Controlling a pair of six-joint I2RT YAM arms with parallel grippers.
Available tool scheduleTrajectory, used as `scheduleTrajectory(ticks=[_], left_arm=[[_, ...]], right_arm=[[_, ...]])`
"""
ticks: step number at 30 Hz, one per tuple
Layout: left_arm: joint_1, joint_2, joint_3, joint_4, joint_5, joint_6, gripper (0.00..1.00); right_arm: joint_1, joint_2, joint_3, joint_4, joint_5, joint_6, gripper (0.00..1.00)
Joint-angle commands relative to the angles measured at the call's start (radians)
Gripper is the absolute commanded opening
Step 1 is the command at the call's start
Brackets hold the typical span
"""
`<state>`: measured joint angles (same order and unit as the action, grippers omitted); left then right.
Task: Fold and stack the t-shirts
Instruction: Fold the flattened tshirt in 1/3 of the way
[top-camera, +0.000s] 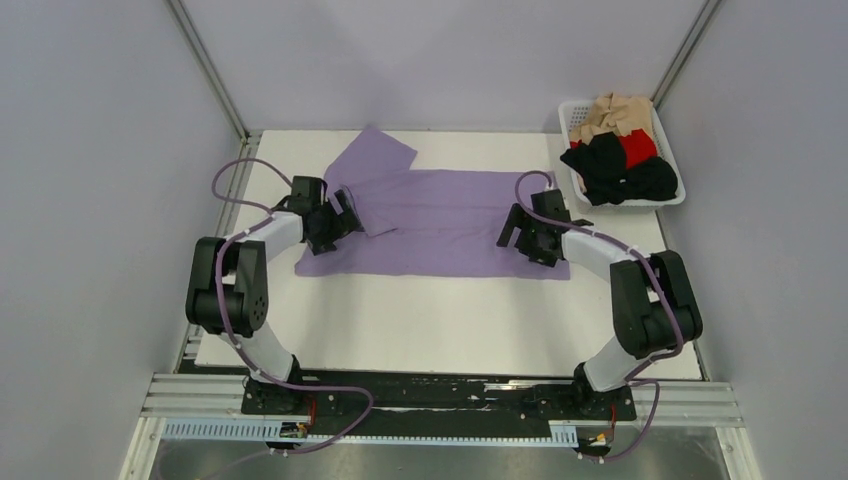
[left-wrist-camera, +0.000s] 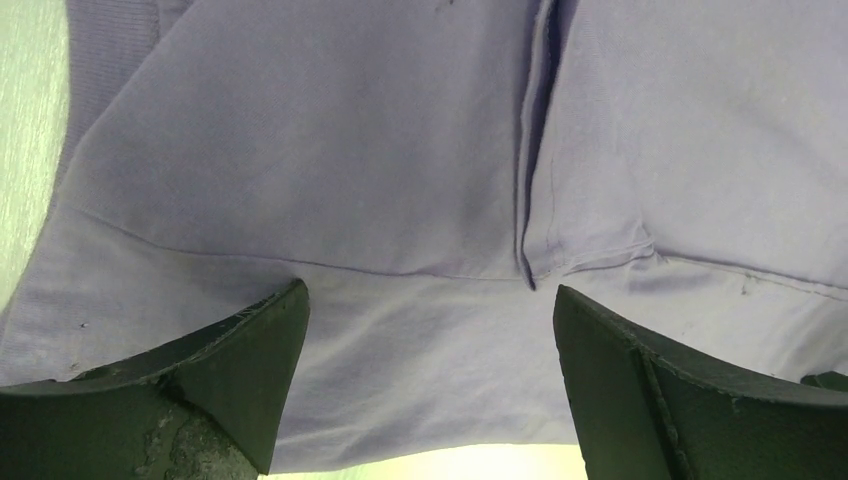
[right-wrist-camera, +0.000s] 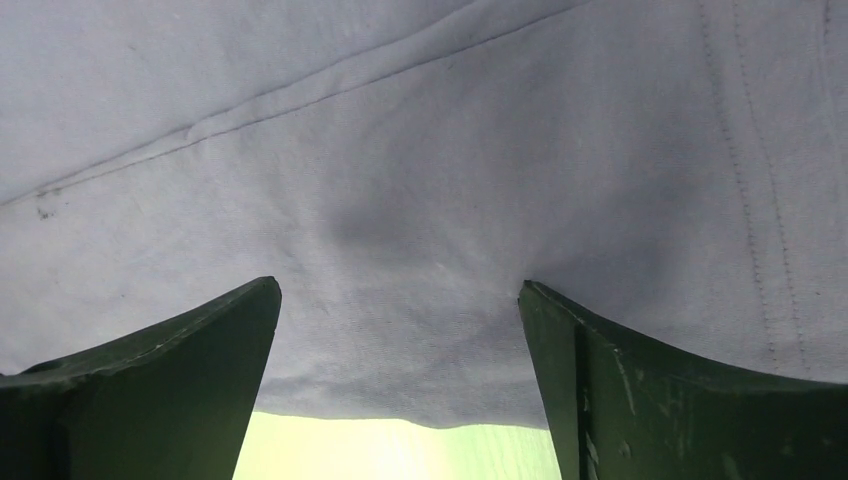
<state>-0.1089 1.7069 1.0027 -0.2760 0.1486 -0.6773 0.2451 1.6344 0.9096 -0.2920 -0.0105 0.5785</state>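
Observation:
A lavender purple t-shirt (top-camera: 440, 220) lies partly folded lengthwise across the white table, with one sleeve (top-camera: 375, 155) pointing to the back left. My left gripper (top-camera: 340, 215) is open and low over the shirt's left side. In the left wrist view its gripper (left-wrist-camera: 430, 292) straddles the cloth (left-wrist-camera: 330, 150) near a sleeve seam. My right gripper (top-camera: 520, 228) is open and low over the shirt's right side. In the right wrist view its gripper (right-wrist-camera: 400, 285) straddles the cloth (right-wrist-camera: 420, 150) just inside its edge. Neither gripper holds anything.
A white mesh basket (top-camera: 573, 108) stands at the back right of the table. It holds a tan shirt (top-camera: 615, 115), a red shirt (top-camera: 638, 147) and a black shirt (top-camera: 615, 170) in a crumpled heap. Grey walls close in the sides and back.

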Motion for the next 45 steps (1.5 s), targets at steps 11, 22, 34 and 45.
scheduleTrajectory(ticks=[11,22,34,45], left_arm=[[-0.089,-0.434,-0.414,-0.180,-0.037,-0.120,1.00],[-0.137,-0.759,-0.517,-0.332,-0.037,-0.151,1.00],[-0.179,-0.746,-0.342,-0.266,0.011,-0.070,1.00],[-0.215,-0.452,-0.284,-0.055,0.070,-0.066,1.00]], right_arm=[[-0.002,-0.341,-0.326,-0.344,-0.002,0.194,1.00],[0.007,-0.624,-0.418,-0.442,-0.080,0.276,1.00],[0.008,-0.764,-0.345,-0.295,-0.003,0.152,1.00],[0.007,-0.770,-0.351,-0.215,0.070,0.088,1.00]])
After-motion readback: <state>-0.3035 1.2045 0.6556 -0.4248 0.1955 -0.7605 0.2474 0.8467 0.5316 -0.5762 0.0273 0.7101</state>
